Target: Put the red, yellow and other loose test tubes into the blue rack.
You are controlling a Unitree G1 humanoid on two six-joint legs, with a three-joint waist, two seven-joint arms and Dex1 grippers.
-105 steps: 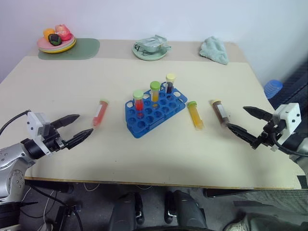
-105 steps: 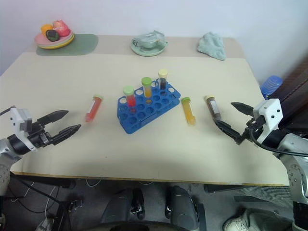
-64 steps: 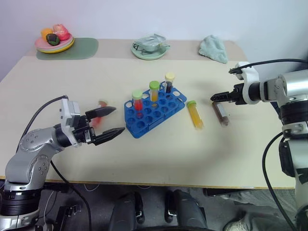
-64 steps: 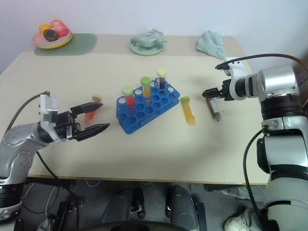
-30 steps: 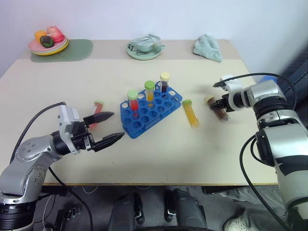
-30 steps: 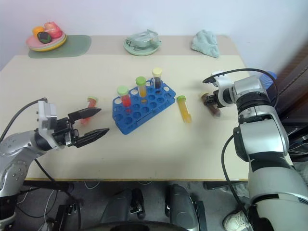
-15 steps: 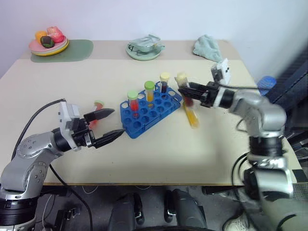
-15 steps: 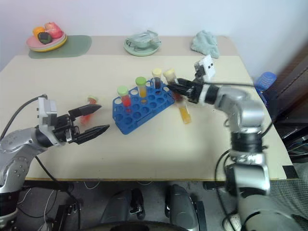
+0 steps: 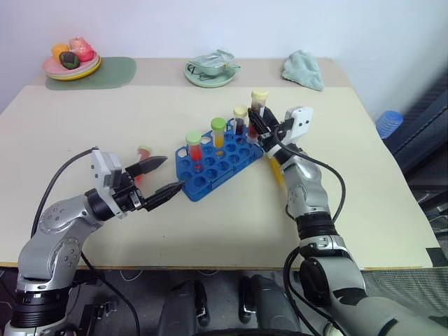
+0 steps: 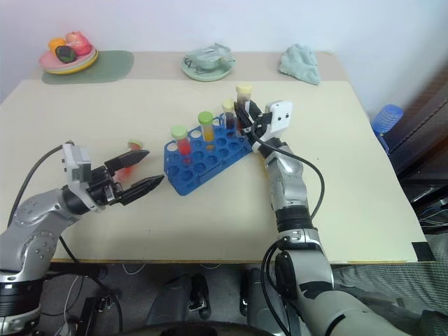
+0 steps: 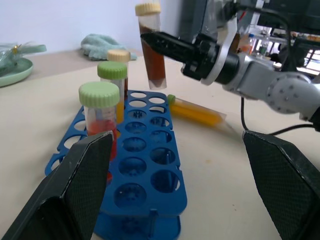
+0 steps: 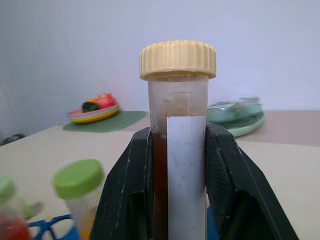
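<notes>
The brown tube (image 9: 259, 112) is clenched upright in the jaws of the right gripper (image 9: 256, 124) and is held above the far right corner of the blue rack (image 9: 222, 157), clear of the tabletop (image 9: 350, 175). Its cream cap is seen at the top, and a white label runs down its side. 3 tubes are seated in the rack: a red one with a green cap (image 9: 195, 150), an orange one with a green cap (image 9: 218, 133) and a dark one with a cream cap (image 9: 239, 120). The yellow tube (image 11: 197, 111) is lying on the tabletop just beside the rack's right end, partly hidden behind the right forearm. The red tube (image 9: 142, 159) is lying to the left of the rack. The left gripper (image 9: 162, 176) is held near it with its jaws spread wide and nothing between them.
</notes>
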